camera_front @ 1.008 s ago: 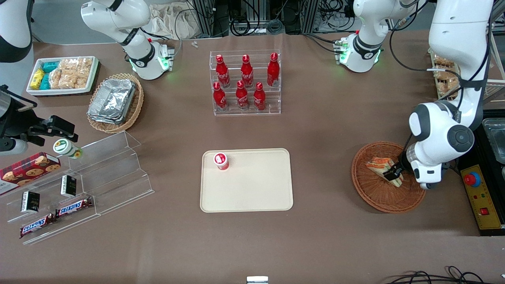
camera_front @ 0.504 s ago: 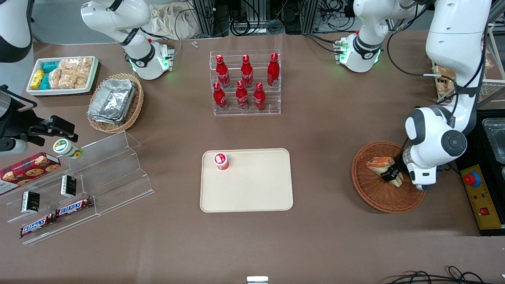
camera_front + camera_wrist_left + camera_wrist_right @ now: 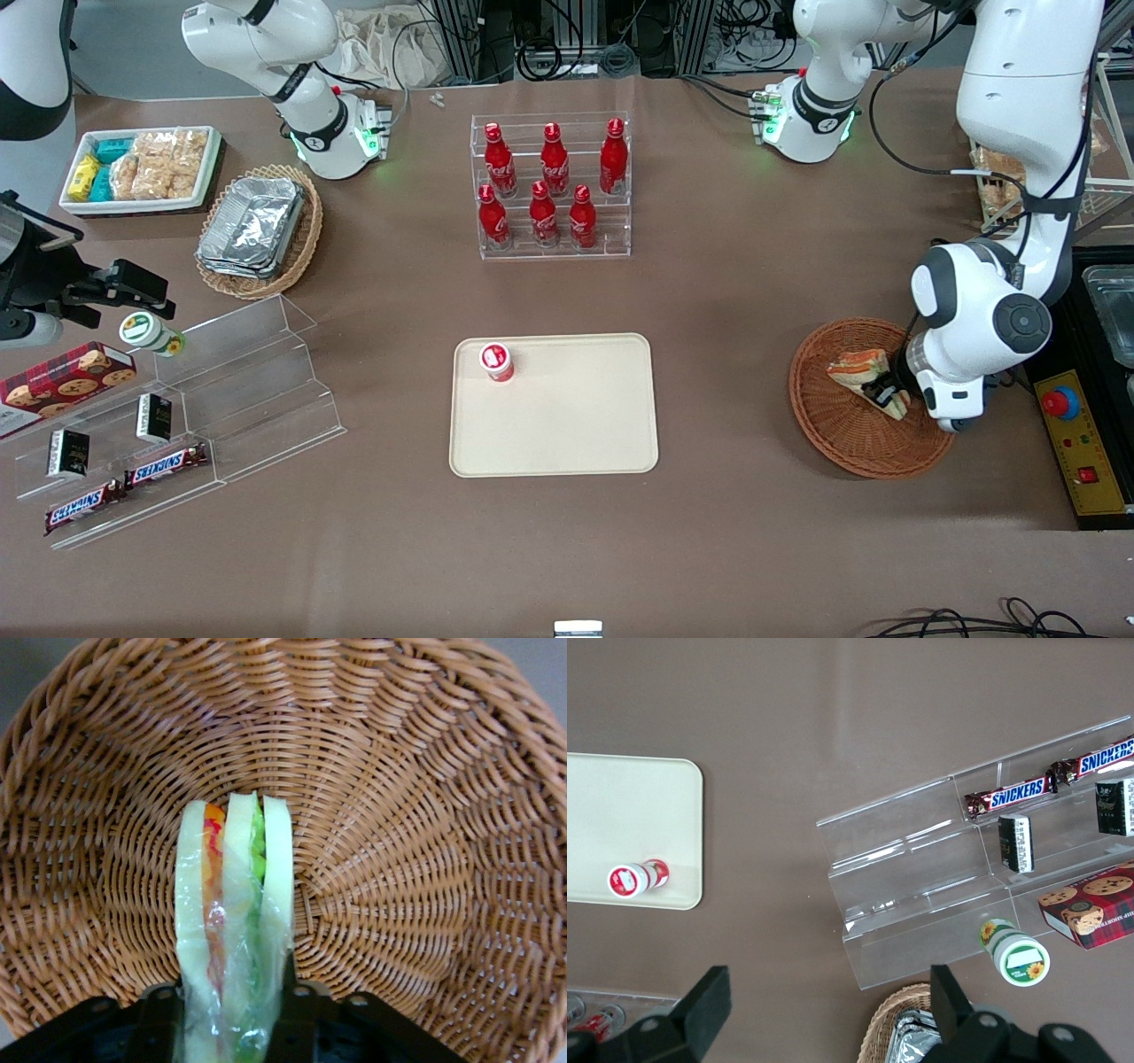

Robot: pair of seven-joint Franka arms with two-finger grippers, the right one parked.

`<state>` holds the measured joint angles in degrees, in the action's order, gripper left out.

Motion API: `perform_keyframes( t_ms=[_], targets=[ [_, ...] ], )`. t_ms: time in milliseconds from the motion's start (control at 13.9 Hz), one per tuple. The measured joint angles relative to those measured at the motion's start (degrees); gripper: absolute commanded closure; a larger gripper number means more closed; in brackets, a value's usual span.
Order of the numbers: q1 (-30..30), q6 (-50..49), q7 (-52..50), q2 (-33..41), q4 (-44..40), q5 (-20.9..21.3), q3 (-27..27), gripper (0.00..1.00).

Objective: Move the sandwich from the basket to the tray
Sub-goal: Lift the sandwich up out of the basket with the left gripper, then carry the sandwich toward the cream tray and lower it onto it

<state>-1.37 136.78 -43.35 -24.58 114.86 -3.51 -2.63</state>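
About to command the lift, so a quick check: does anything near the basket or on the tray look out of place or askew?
Only one oddity: a small red-and-white container stands on the tray near one corner. The claw is shut on the sandwich in the basket. Nothing spilled or damaged.

The clear-wrapped sandwich [image 3: 866, 376] stands on edge in the wicker basket [image 3: 842, 434], clamped by the end effector [image 3: 882, 391]; the beige tray [image 3: 567, 425] lies mid-worktop.

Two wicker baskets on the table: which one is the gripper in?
The reddish-brown basket at the working arm's end. The gripper is shut on the sandwich there; the lighter basket holds foil containers.
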Motion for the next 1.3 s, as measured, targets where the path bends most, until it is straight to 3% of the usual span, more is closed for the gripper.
perform_keyframes(
  t_ms=[288, 576, 720, 1008, 1296],
  targets=[
    [-0.22, -14.96, -0.39, 4.23, -6.16, 0.01, 0.16, 0.96],
    [-0.68, -41.65, -0.35, 9.87, -21.90, 0.00, 1.34, 0.99],
    [-1.01, -49.32, -0.11, 10.86, -29.23, 0.01, 4.48, 0.99],
    [-1.77, -50.85, 2.59, 10.16, -31.71, 0.49, 12.87, 0.97],
    [-2.04, -49.04, 3.79, 7.49, -31.70, 4.90, 22.50, 0.99]
  ],
)
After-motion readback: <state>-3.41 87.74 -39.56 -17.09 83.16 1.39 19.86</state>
